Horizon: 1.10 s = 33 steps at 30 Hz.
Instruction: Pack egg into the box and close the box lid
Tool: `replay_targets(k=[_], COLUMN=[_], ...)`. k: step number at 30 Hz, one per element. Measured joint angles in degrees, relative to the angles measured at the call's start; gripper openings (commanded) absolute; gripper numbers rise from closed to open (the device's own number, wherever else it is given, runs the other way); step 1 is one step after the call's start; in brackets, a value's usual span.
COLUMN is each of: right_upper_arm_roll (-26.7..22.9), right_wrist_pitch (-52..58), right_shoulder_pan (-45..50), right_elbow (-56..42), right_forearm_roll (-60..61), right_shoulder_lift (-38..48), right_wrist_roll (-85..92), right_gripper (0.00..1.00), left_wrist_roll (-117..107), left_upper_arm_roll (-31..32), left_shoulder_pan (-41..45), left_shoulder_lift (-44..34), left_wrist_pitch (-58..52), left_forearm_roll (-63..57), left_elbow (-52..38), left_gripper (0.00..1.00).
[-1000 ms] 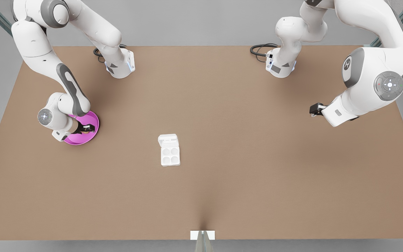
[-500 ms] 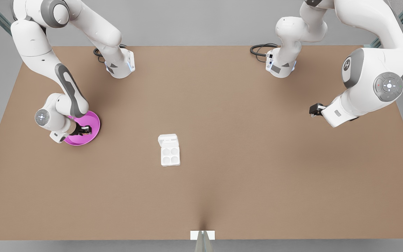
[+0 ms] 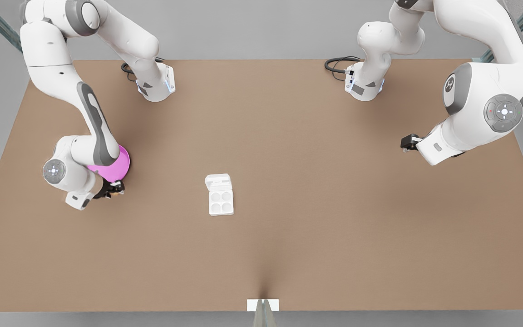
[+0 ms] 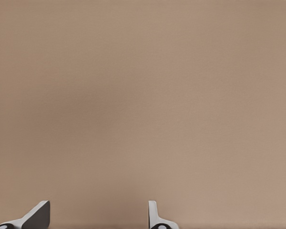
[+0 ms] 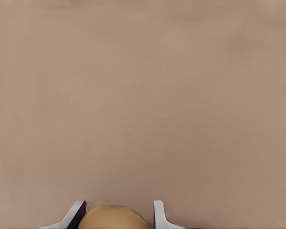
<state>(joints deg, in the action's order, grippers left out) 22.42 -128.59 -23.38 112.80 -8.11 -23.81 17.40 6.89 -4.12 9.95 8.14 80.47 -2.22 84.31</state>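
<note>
right gripper (image 3: 115, 187): just came off the plate (image 3: 115, 166), pinching the egg (image 5: 113, 217); carry next
box (image 3: 220, 201): lid (image 3: 219, 182) open
left gripper (image 3: 406, 143): waiting, fingers apart

The tan egg (image 5: 113, 217) sits between the right gripper's fingers (image 5: 76, 213). The white box (image 3: 221, 202) lies well apart, its lid (image 3: 219, 182) open.

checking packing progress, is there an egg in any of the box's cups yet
No: in the front view all four cups of the box are bare white, and the box lid lies open.
</note>
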Motion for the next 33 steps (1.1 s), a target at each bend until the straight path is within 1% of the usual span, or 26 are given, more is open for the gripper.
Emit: replay_targets(k=[2, 6, 12, 15, 17, 21, 29, 33], right_upper_arm_roll=[0.13, 0.15, -0.17, -0.50, -0.62, -0.72, -0.23, -0.21], right_wrist_pitch=[2.06, 4.60, 6.21, 6.90, 7.45, 8.31, 9.05, 9.14], right_shoulder_pan=[6.06, 11.60, 21.12, 26.06, 28.60, 32.14, 32.83, 32.56], right_elbow=[-2.74, -7.00, -27.03, -36.37, -39.51, -40.61, -33.14, -32.39], right_forearm_roll=[-0.01, -0.01, 0.95, 1.97, 2.65, 5.82, 8.72, 8.97], right_shoulder_lift=[-1.29, -3.45, -19.19, -24.56, -26.10, -26.52, -24.02, -23.72], right_wrist_roll=[-2.48, -7.63, -17.08, -22.27, -25.73, -32.16, -42.86, -46.86], right_gripper=[0.41, 0.40, 0.39, 0.39, 0.39, 0.39, 0.39, 0.39], left_wrist_roll=[0.00, -0.02, -0.04, -0.05, -0.05, -0.05, -0.01, 0.00], left_upper_arm_roll=[0.00, 0.00, 0.00, 0.00, 0.00, 0.00, 0.06, 0.09], left_shoulder_pan=[-0.01, -0.02, -0.02, -0.01, -0.01, -0.02, -0.02, 0.02], left_shoulder_lift=[0.00, 0.04, 0.16, 0.25, 0.26, 0.27, 0.68, 0.62], left_wrist_pitch=[-0.08, -0.19, -0.25, -0.26, -0.27, -0.26, 0.11, 0.11], left_forearm_roll=[0.02, 0.04, 0.04, 0.05, 0.05, 0.05, -0.02, -0.04], left_elbow=[0.00, 0.00, 0.00, 0.00, 0.00, 0.00, -0.08, -0.07], left_gripper=[1.00, 1.00, 1.00, 1.00, 1.00, 1.00, 1.00, 1.00])
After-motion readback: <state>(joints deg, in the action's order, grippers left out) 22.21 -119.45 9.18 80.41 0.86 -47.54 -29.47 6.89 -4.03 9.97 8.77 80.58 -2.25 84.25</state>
